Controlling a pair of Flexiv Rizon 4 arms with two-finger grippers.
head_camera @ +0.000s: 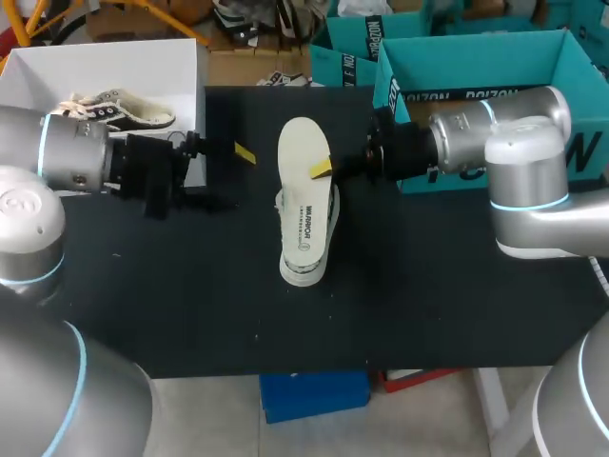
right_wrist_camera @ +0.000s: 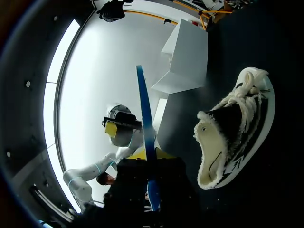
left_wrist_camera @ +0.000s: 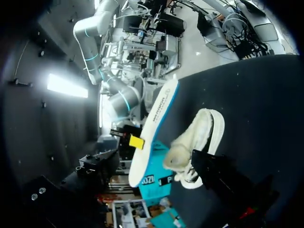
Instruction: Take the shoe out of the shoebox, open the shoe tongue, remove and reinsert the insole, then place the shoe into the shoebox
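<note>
Head view: the black bench (head_camera: 190,305) carries a cream shoe (head_camera: 303,274) at its middle, lying lengthwise, with open bench surface on both flanks and towards the near edge. A white shoebox (head_camera: 186,57) sits at the far left corner, its near wall just beside the left arm, and holds a second shoe (head_camera: 124,109). A teal shoebox (head_camera: 476,67) stands at the far right edge, close behind the right arm. The white insole (head_camera: 304,181) hangs above the shoe, covering most of it.

The right arm enters level from the right. The right hand (head_camera: 324,169) pinches the insole at its side edge, one yellow tip showing on top.

The left arm enters level from the left. The left hand (head_camera: 231,176) stops short of the shoe, fingers spread wide and holding nothing.

Right wrist view: the insole (right_wrist_camera: 145,118) stands edge-on between the closed fingers, its blue rim showing, clear of the shoe (right_wrist_camera: 232,133) beside it.

Left wrist view: the insole (left_wrist_camera: 154,128) stands tilted next to the shoe (left_wrist_camera: 194,142), both ahead of the spread fingers.
</note>
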